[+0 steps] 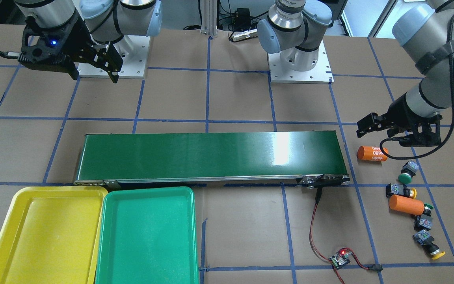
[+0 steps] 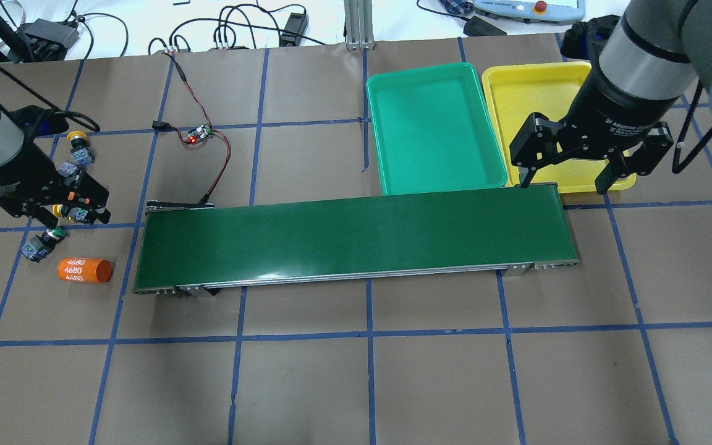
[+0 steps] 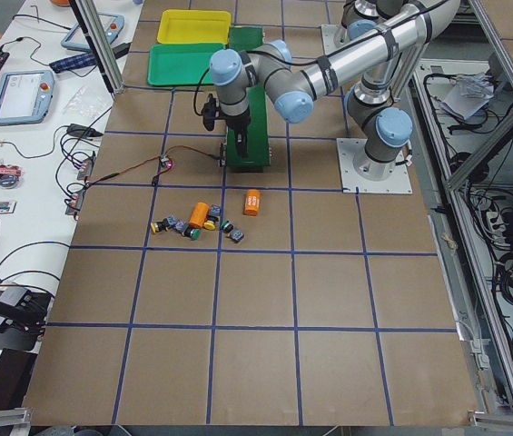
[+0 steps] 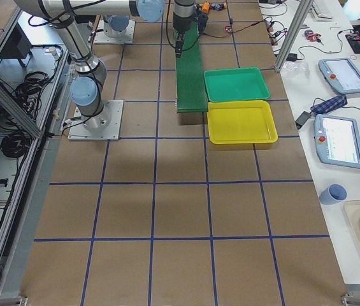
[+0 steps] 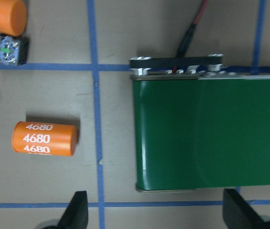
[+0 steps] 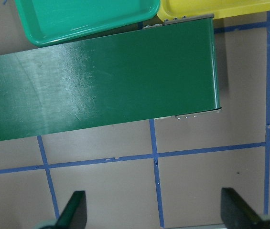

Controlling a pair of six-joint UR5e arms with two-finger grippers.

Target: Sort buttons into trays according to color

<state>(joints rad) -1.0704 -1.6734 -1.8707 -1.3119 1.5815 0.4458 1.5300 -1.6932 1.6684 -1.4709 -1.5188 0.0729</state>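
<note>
Exterior front-facing view: the four buttons [image 1: 401, 191] lie in a loose row on the brown table [image 1: 250, 221], past the conveyor's end on the robot's left.
Green buttons: the first green button [image 1: 407, 173] is the one nearest the robot. The second green button [image 1: 425, 216] sits further down the row, its cap touching the end of an orange cylinder [image 1: 406, 204] that partly hides it.
Yellow buttons: the first yellow button [image 1: 413, 193] lies between the first green button and that cylinder. The second yellow button [image 1: 428, 244] ends the row on the operators' side.
Left gripper: the left gripper [image 5: 154, 195] hangs above the table with its fingers spread wide and nothing between them. Seen from the front, the whole row lies on the operators' side of it. From overhead, its body covers the middle of the row. Its wrist camera catches only one button body [image 5: 5, 50] and a sliver of green cap, up in the corner and well clear of the fingers.
Labelled cylinder: the orange cylinder marked 4680 [image 1: 372, 153] lies just beside the first green button, closest to the left gripper.
Trays: the yellow tray [image 1: 45, 236] and the green tray [image 1: 144, 236] sit side by side at the conveyor's other end, well apart from the buttons.
Right gripper: the right gripper [image 2: 563, 179] is spread open too, holding nothing, above the conveyor's end by the yellow tray.
Conveyor belt: the dark-green conveyor belt [image 1: 211, 156] runs between the button row and the trays.
Circuit board: a small circuit board [image 1: 339, 260] with a red light is wired to the conveyor.
</note>
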